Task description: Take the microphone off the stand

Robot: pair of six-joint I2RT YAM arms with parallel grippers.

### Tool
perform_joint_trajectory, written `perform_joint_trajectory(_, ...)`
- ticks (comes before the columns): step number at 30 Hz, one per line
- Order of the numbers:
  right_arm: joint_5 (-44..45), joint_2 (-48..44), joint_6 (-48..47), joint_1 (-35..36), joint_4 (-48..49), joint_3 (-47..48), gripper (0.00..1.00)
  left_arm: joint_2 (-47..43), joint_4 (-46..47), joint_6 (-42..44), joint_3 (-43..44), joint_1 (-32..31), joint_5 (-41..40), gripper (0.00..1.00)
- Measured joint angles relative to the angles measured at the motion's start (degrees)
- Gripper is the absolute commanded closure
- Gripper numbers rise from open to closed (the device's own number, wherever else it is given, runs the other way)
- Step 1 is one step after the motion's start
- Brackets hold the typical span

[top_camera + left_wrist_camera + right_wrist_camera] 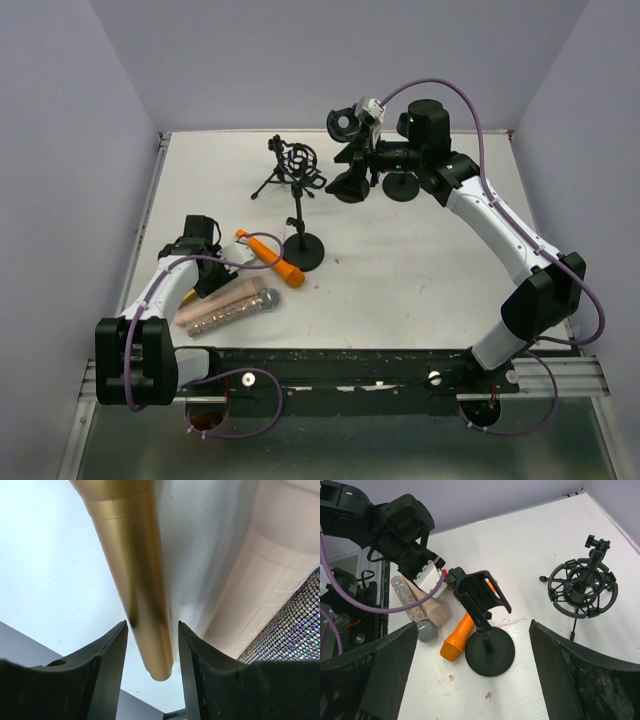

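We get bright, even light from above on the white bench [400, 290]; the black round-based stand [302, 250] throws only a faint, soft shadow. Up close, the shiny gold cylinder [135, 570] is blurred with a dark reflection near its tip, and the right wrist view bows at its edges.
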Motion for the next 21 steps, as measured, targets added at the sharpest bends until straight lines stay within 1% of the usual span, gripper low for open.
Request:
perform_joint_trajectory(4, 0.1, -0.1, 2.3, 0.0, 0.9, -0.7, 0.0, -0.5, -1.4, -1.3, 2.7, 0.0, 1.5, 0.48)
perform_joint_trajectory(8, 0.1, -0.4, 6.3, 0.0, 2.9, -3.5, 0.0, -2.0, -3.4, -3.1, 6.9, 0.0, 3.9, 0.48)
perform_joint_trajectory(14, 0.2, -0.4, 8.9, 0.0, 4.3, -6.4, 0.0, -2.1, -2.6, -7.6, 9.9, 0.0, 4.7, 0.44)
perform_joint_trajectory(17, 0.5, -0.8, 9.6, 0.0, 4.5, -8.3, 0.0, 1.5, -1.9, -12.7, 13.5, 0.3, 4.6, 0.45)
perform_joint_trajectory(21, 0.8, -1.9, 10.3, 0.0, 4.7, -11.0, 0.0, 11.9, -0.5, -23.2, 25.0, 2.8, 2.1, 0.46)
